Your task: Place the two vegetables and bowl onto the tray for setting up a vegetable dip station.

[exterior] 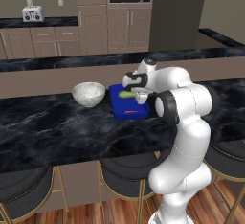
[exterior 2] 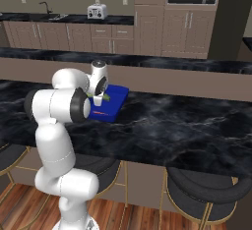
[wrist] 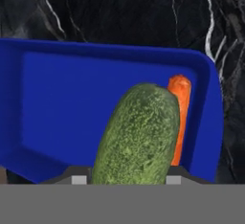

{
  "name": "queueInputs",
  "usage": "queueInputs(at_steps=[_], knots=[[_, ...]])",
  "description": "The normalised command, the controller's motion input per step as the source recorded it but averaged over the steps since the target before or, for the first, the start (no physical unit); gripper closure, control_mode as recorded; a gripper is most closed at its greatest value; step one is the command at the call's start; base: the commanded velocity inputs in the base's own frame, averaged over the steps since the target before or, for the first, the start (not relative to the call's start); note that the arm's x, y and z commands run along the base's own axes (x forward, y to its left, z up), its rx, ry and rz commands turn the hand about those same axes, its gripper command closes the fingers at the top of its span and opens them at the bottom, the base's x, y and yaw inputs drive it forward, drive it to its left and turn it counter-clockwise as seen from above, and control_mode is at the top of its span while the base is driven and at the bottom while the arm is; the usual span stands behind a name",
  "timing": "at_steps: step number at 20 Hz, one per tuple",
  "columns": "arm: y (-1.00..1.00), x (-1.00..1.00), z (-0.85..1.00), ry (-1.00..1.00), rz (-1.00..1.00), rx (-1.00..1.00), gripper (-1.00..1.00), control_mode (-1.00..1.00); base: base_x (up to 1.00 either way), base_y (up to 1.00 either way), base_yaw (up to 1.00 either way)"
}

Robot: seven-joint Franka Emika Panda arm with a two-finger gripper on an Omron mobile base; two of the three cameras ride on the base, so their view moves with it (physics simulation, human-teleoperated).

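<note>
Cucumber held over the blue tray, carrot already in it, bowl waiting on the counter.

The yellow-green cucumber (wrist: pixel 136 134) sits clamped in the gripper (exterior: pixel 135 95), its long axis running straight out from the fingers and hanging above the tray (wrist: pixel 57 103), so the release looks to be a short drop downward. The hand view shows the orange carrot (wrist: pixel 179 117) lying in the tray against the rim, parallel to the cucumber and just beside it. The left base view adds the speckled white bowl (exterior: pixel 88 94), standing on the dark marble counter (exterior: pixel 57 132) near the tray's left side.
</note>
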Motion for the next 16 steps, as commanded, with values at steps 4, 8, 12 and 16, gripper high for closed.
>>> queueInputs(at_steps=[4, 8, 12, 16], knots=[[-0.08, -0.09, 0.0, 0.0, 0.0, -0.04, 1.0, -1.0, 0.0, 0.0, 0.0], [-0.13, -0.16, 0.0, 0.0, 0.0, -0.01, 1.0, -1.0, 0.0, 0.0, 0.0], [-0.05, -0.11, -0.07, 0.0, 0.0, 0.0, 1.0, -1.0, 0.0, 0.0, 0.0], [0.0, -0.01, -0.11, 0.0, 0.0, 0.0, 1.0, -1.0, 0.0, 0.0, 0.0]])
